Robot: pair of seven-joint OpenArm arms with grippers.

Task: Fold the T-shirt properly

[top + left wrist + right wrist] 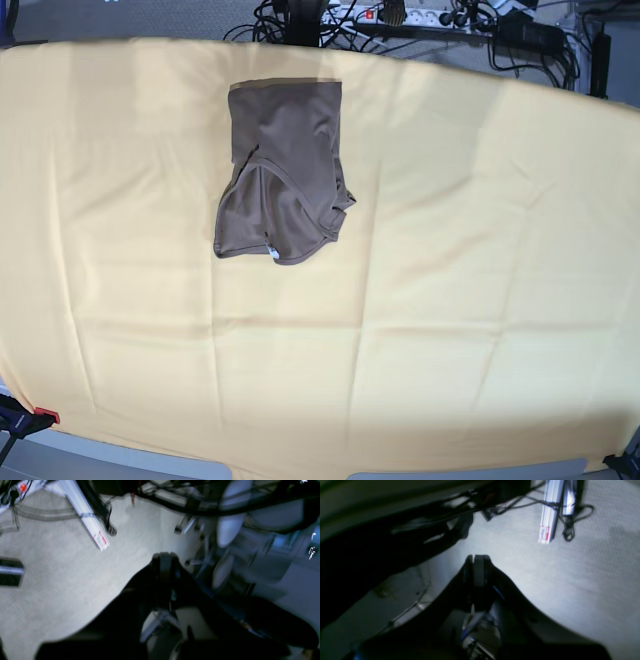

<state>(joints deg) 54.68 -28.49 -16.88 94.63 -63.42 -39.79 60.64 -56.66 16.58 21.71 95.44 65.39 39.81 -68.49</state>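
Observation:
The taupe-brown T-shirt (pixel 285 175) lies partly folded and bunched on the yellow cloth, left of centre towards the back, with a small white tag (pixel 273 252) showing at its front edge. Neither arm shows in the base view. In the left wrist view my left gripper (pixel 163 561) is shut and empty, hanging over grey carpet. In the right wrist view my right gripper (pixel 478 563) is also shut and empty over carpet. The T-shirt is out of both wrist views.
The large yellow cloth (pixel 450 260) covers the whole table. Cables and a power strip (pixel 420 15) lie on the floor behind it. An aluminium rail (pixel 85 512) shows in the left wrist view and also in the right wrist view (pixel 548 512). Chair legs (pixel 190 525) stand nearby.

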